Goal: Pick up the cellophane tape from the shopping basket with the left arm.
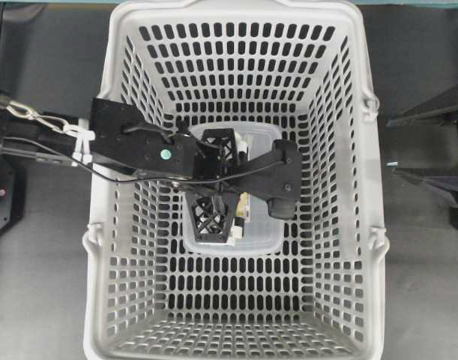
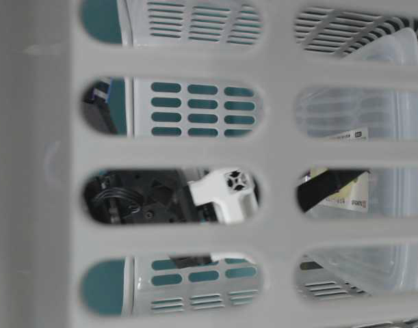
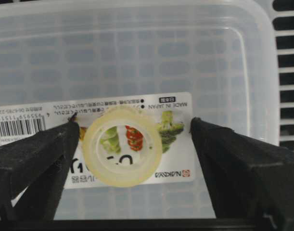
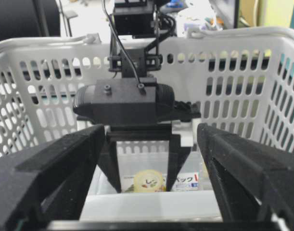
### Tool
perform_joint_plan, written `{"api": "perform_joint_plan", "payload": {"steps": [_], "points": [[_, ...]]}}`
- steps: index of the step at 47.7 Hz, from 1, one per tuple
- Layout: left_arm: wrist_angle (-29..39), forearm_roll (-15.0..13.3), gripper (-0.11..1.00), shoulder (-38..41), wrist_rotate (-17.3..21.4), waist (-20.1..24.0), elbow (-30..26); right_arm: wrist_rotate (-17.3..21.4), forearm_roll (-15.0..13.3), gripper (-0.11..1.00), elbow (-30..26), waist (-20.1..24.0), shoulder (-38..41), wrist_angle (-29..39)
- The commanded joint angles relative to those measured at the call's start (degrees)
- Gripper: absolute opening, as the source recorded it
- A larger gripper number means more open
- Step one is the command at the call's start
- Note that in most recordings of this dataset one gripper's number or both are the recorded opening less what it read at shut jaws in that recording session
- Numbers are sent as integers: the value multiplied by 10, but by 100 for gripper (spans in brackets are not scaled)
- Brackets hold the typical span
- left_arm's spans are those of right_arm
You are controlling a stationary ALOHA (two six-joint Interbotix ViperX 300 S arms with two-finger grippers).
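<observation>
Our left pincer (image 3: 132,144) hangs spread wide, fingers either side of the cellophane tape (image 3: 121,146), which lies flat on the clear box (image 3: 137,57) inside the shopping basket (image 1: 124,187). We should descend squarely, then clench across the roll's rim, not the box.

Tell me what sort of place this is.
Probably a robot lab bench, not a shop: the shopping basket sits on a dark tabletop between mounted arms, with office clutter behind in the right wrist view.
</observation>
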Motion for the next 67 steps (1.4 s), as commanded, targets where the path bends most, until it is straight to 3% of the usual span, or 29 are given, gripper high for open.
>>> {"api": "perform_joint_plan", "payload": {"steps": [1,8,17,30,44,53,67], "points": [[-4,2,90,-4,-2,1,-1,1,1,75,-11,1,3,-6],[0,2,85,-6,-5,4,7,2,1,75,-11,2,3,-6],[0,2,49,-8,4,4,10,2,2,75,-11,4,3,-6],[34,2,50,-46,16,0,-36,2,2,75,-11,4,3,-8],[202,2,50,-80,15,-18,-177,2,1,75,-10,4,3,-8],[273,2,50,-77,15,-20,-258,2,1,75,-10,4,3,-8],[283,2,50,-72,16,-21,-265,2,2,75,-11,4,3,-12]]}}
